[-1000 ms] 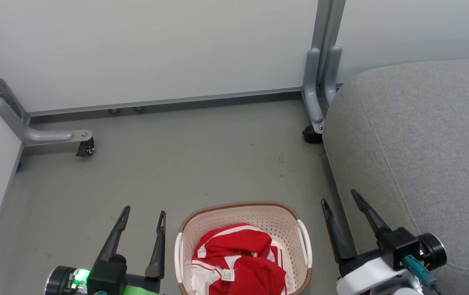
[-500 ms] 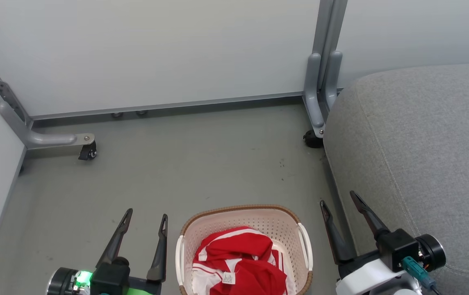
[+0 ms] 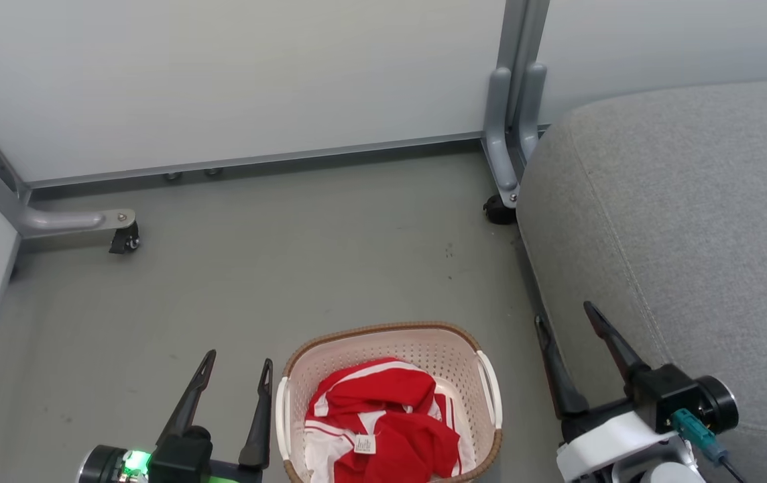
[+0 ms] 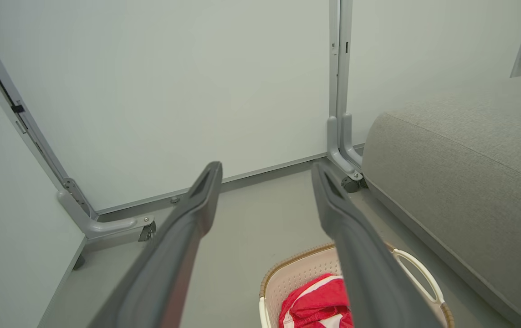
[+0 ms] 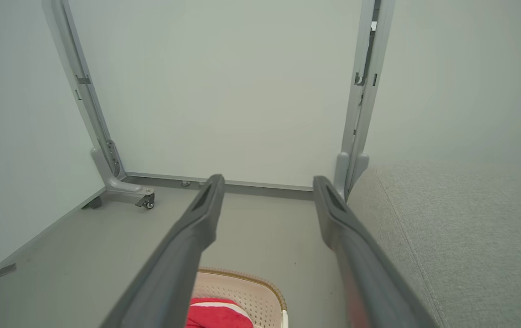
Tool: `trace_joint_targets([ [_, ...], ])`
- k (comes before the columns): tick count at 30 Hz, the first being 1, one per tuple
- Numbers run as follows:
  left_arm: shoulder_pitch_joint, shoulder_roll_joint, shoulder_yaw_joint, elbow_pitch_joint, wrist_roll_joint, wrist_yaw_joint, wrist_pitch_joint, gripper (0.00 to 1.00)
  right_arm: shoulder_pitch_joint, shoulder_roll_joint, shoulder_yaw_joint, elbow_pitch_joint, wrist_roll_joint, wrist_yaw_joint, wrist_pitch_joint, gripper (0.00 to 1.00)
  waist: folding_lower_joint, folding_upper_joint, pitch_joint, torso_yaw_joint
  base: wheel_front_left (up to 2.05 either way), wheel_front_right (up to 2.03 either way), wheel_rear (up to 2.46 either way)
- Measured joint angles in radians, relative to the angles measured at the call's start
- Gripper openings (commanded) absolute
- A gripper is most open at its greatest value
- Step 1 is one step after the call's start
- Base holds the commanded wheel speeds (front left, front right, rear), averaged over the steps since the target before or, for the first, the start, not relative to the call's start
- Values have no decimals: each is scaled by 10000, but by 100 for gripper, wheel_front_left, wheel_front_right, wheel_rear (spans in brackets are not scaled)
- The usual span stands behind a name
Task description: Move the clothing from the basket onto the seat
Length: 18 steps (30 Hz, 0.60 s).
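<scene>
Grey floor (image 3: 289,268) runs back to pale partition panels (image 3: 222,80). At the lower centre of the head view sits the cream perforated basket (image 3: 424,352), with the red-and-white clothing (image 3: 383,416) bunched inside it. The grey seat (image 3: 692,221) takes up the right side. The left gripper (image 3: 238,359) hovers just left of the basket, the right gripper (image 3: 564,314) between basket and seat, both with fingers spread apart and empty.
</scene>
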Motion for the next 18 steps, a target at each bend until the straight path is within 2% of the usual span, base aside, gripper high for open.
trace_joint_targets([
  [4, -333, 167, -104, 12, 109, -86, 0, 100, -272, 4, -295, -174, 171, 0, -2, 100, 0, 0, 430, -179, 0, 0, 0],
  [11, -2019, 794, -679, 261, 374, -345, 0, 100, -1439, -8, -1223, -792, 608, 0, -10, 100, 0, 0, 1828, -469, 0, 0, 0],
  [16, -3660, 1384, -1407, 746, 550, -535, 0, 100, -2416, -6, -1593, -1348, 723, 0, -10, 100, 1, 0, 3184, -570, 0, 0, 0],
  [18, -4501, 1697, -2027, 1152, 660, -610, -2, 100, -2825, -10, -1745, -1615, 715, 0, -10, 100, 2, 0, 3815, -594, 0, 0, 0],
])
